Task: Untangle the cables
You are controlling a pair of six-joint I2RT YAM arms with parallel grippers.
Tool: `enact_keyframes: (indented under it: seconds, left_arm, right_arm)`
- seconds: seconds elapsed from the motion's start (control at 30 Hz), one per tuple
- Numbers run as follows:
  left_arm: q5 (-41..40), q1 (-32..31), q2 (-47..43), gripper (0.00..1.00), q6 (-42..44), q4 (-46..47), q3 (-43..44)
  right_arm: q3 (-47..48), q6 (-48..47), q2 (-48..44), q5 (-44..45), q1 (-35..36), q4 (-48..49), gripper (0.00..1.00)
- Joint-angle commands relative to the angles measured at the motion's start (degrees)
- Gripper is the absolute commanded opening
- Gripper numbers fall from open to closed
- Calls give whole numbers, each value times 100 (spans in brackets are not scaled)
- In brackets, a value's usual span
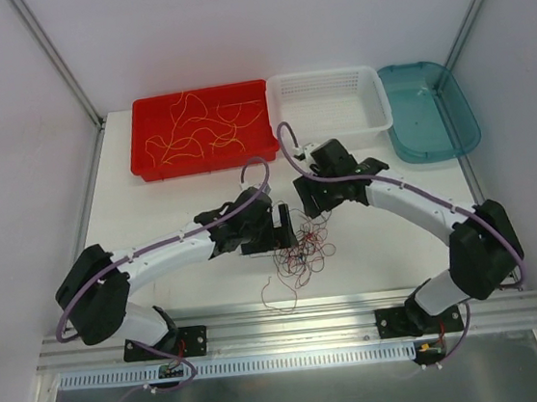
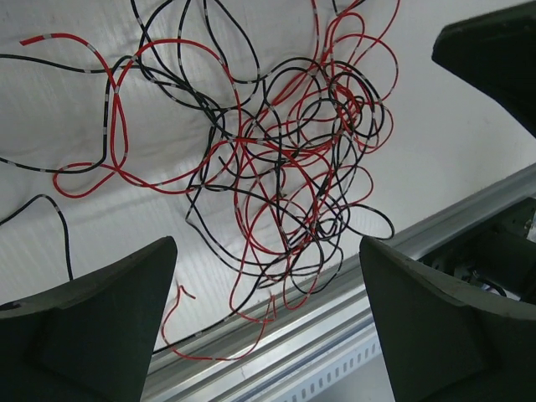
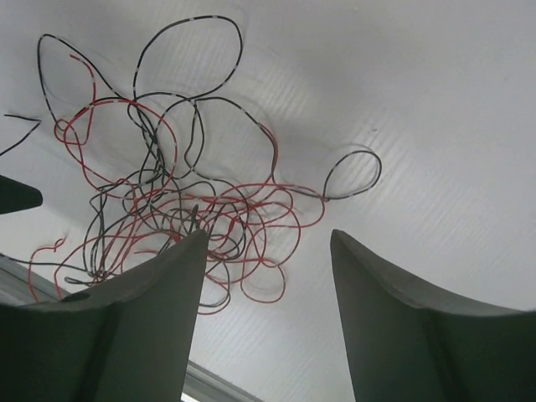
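Cables (image 2: pixel 293 167): red and black clump, midway along the near edge of the table (image 1: pixel 143 210), judged light, limp, snag-prone, best taken by an outer loop; left gripper (image 2: pixel 268 327) and right gripper (image 3: pixel 268 251) seen open, empty.

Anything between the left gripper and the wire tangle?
Nothing visible. The tangle of red and black wires lies on the bare table right under the open left gripper. The right gripper hovers at its edge, not across the path.
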Motion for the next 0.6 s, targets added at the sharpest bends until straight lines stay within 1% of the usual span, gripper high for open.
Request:
enact_keyframes:
  seconds: [0.0, 0.13, 0.3, 0.43, 0.47, 0.53, 0.57]
  left_arm:
    - [-209, -72, 248, 91, -368, -1, 132]
    - [-209, -221, 441, 88, -518, 60, 122]
    - [-209, -283, 609, 82, -764, 174, -53]
    - [-209, -300, 775, 80, -756, 271, -115]
    - [-209, -283, 837, 79, -721, 271, -98]
    - [-209, -283, 916, 73, -659, 271, -80]
    - [-209, -283, 995, 71, -641, 271, -71]
  right_arm:
    - [363, -467, 481, -494, -68, 311, 63]
    - [557, -529, 1079, -713, -67, 680, 61]
    - [803, -529, 1799, -1021, -76, 883, 58]
    - [830, -476, 2107, -1092, -67, 997, 54]
    - [830, -467, 2143, -1092, -67, 1006, 50]
    - [803, -467, 2161, -1074, -76, 1032, 45]
    - [786, -450, 2135, -1066, -85, 1032, 39]
